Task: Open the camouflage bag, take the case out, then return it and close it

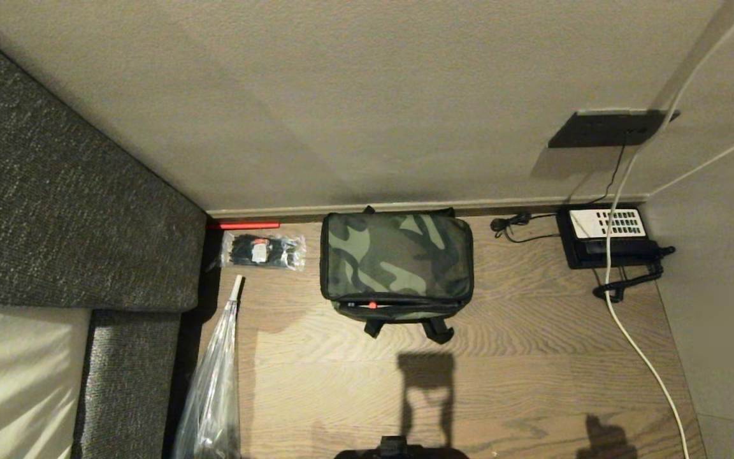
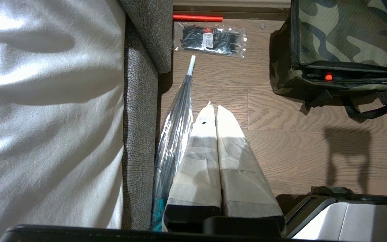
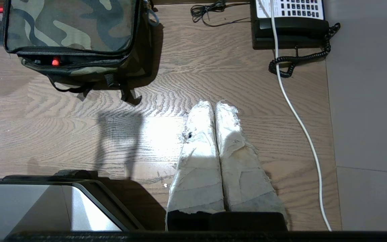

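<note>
The camouflage bag (image 1: 396,258) stands on the wood floor against the back wall, lid down, black straps (image 1: 437,329) trailing toward me. Under the lid's front edge a narrow gap shows a black strip with a small red spot (image 1: 372,305), part of the case inside; the rest of the case is hidden. The bag also shows in the left wrist view (image 2: 344,37) and the right wrist view (image 3: 69,27). My left gripper (image 2: 213,107) hangs shut and empty over the floor, well short of the bag and to its left. My right gripper (image 3: 214,102) is shut and empty, short of the bag and to its right.
A grey sofa (image 1: 55,191) fills the left side, with a clear-wrapped umbrella (image 1: 214,382) leaning beside it. A packet of black cable ties (image 1: 264,251) and a red stick (image 1: 243,225) lie left of the bag. A black telephone (image 1: 609,236) and a white cable (image 1: 641,357) lie at the right.
</note>
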You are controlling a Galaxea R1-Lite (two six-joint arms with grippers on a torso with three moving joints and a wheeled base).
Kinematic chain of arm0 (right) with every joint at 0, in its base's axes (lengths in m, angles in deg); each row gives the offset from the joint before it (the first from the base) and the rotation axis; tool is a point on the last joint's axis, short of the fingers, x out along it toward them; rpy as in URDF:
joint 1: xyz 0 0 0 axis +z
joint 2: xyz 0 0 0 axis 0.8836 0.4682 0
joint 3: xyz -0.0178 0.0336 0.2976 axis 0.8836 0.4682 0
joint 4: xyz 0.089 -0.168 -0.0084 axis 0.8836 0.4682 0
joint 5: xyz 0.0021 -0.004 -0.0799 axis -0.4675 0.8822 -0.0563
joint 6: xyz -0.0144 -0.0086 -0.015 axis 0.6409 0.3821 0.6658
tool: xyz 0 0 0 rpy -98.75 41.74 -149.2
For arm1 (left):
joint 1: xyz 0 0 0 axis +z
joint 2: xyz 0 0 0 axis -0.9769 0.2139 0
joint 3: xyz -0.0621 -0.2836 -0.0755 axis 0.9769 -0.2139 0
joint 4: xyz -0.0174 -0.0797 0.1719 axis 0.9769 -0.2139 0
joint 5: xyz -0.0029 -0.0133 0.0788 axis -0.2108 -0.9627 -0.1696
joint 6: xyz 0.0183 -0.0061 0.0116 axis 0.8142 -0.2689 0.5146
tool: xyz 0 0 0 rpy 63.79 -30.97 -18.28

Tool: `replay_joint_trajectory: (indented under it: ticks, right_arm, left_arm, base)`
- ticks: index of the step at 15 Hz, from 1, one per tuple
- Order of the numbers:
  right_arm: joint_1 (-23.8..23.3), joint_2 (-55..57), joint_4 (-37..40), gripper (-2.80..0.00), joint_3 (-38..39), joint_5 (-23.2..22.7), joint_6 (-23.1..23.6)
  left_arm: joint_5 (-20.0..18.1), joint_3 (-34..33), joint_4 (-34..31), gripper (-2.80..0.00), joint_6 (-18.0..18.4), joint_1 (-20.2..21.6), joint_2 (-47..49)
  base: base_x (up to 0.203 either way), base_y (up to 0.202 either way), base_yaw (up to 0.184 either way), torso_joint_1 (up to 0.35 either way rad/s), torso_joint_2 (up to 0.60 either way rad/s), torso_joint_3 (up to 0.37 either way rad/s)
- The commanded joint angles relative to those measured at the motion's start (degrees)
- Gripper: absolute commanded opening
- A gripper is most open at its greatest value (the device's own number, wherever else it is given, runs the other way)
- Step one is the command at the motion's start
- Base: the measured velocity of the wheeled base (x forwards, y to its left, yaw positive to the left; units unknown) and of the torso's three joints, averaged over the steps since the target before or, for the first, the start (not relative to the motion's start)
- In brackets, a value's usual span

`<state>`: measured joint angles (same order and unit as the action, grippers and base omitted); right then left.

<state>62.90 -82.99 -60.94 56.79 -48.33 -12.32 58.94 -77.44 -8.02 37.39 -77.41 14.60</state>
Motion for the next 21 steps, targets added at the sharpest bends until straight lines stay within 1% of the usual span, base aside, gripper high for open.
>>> replay_joint_trajectory:
  ticks: [1, 8, 15, 21]
  right_arm:
    - [0.0, 0.1, 0.0, -2.80, 0.0, 0.0, 0.0]
    - [0.0, 0.1, 0.0, -2.80, 0.0, 0.0, 0.0]
    - [0.0, 0.1, 0.0, -2.80, 0.0, 0.0, 0.4]
    - [0.0, 0.1, 0.1, -2.80, 0.0, 0.1, -0.1]
  left_arm:
    - [0.0, -0.2, 0.0, -2.80, 0.0, 0.0, -0.1]
    - [0.0, -0.2, 0.1, -2.80, -0.7, 0.0, 0.0]
    - [0.0, -0.2, 0.1, -2.80, -0.7, 0.0, -0.1]
    - [0.0, -0.2, 0.1, -2.80, -0.8, 0.0, -0.1]
  base:
    - [0.000, 0.000, 0.000, 0.000, 0.00, 0.000]
    - [0.000, 0.000, 0.000, 0.000, 0.00, 0.022]
    - [0.000, 0.000, 0.000, 0.002, 0.00, 0.194]
    - [0.000, 0.000, 0.000, 0.003, 0.00, 0.200]
